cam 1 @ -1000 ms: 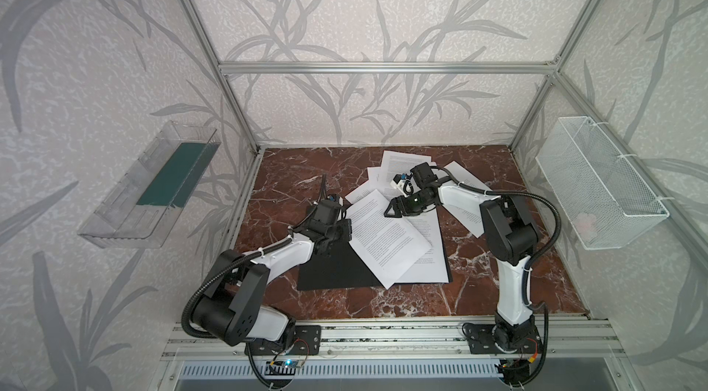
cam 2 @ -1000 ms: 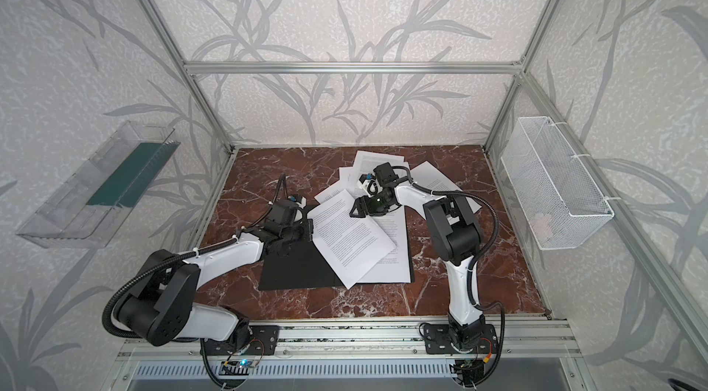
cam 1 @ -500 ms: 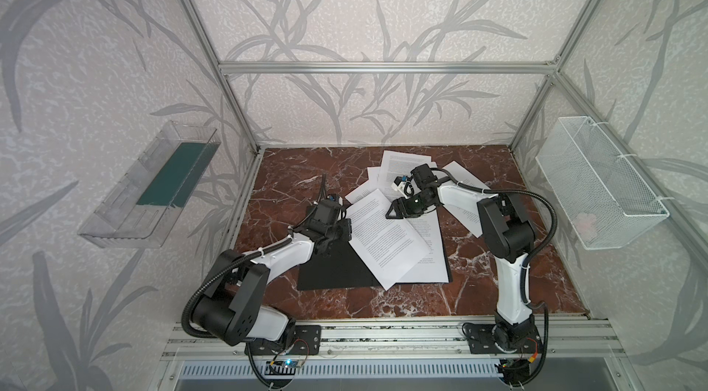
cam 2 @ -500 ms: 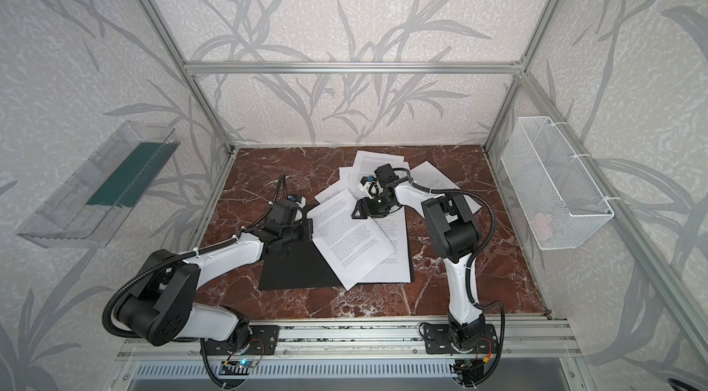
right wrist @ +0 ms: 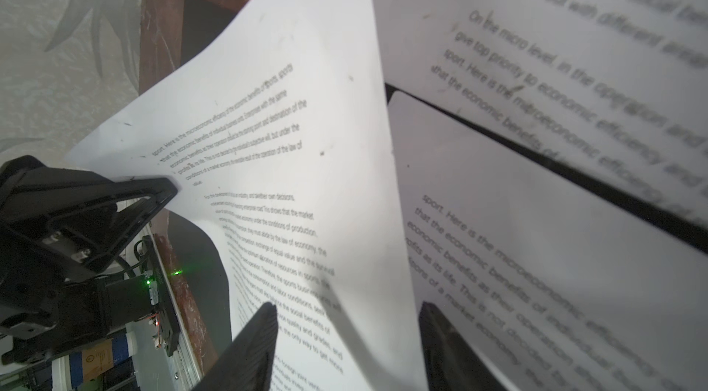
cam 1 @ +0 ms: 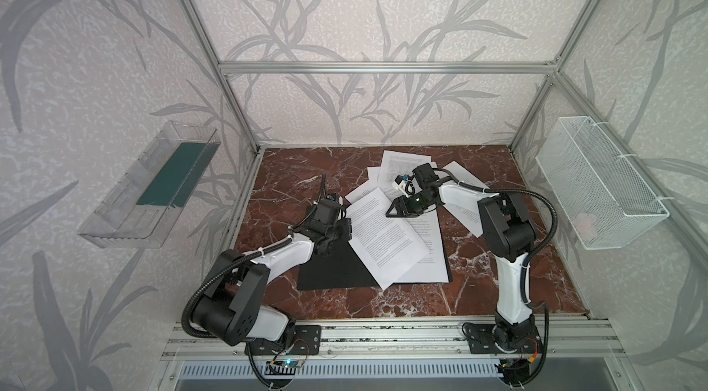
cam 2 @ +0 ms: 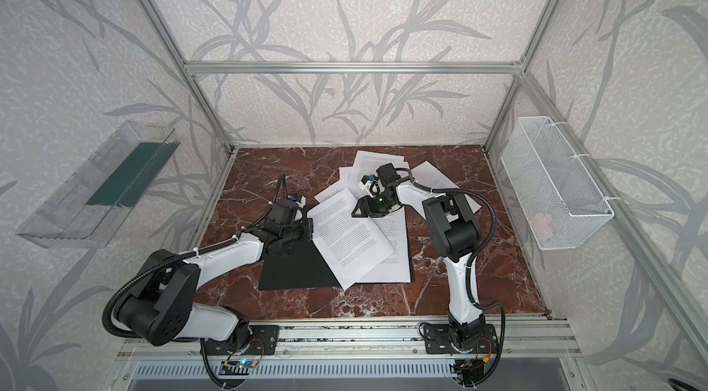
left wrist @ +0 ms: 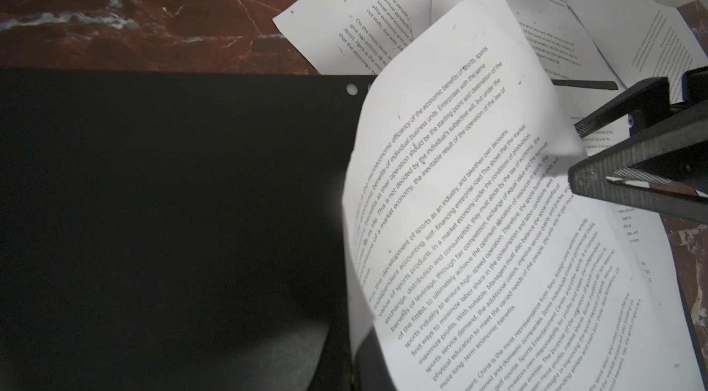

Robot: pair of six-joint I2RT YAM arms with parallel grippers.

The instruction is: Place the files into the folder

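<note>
The folder (cam 1: 329, 270) (cam 2: 295, 270) lies open on the marble table, black inside up (left wrist: 153, 197). A printed sheet of the files (cam 1: 383, 239) (cam 2: 348, 239) lies slantwise across it, bowed upward (left wrist: 479, 216) (right wrist: 306, 140). My left gripper (cam 1: 346, 226) (cam 2: 308, 228) (left wrist: 348, 350) (right wrist: 172, 188) is shut on that sheet's left edge. My right gripper (cam 1: 390, 212) (cam 2: 356, 212) (left wrist: 574, 151) (right wrist: 346, 316) stands open, its jaws on either side of the sheet's far edge. Another sheet (cam 1: 433, 251) lies flat in the folder's right half. More files (cam 1: 402, 163) lie spread behind.
A clear plastic tray (cam 1: 153, 193) with a green insert hangs on the left wall. A white wire basket (cam 1: 597, 186) hangs on the right wall. An aluminium rail (cam 1: 383, 331) runs along the table's front edge.
The right gripper's jaws have narrowed a little around the sheet's edge. Both arms stay about where they were, the left still shut on the sheet.
</note>
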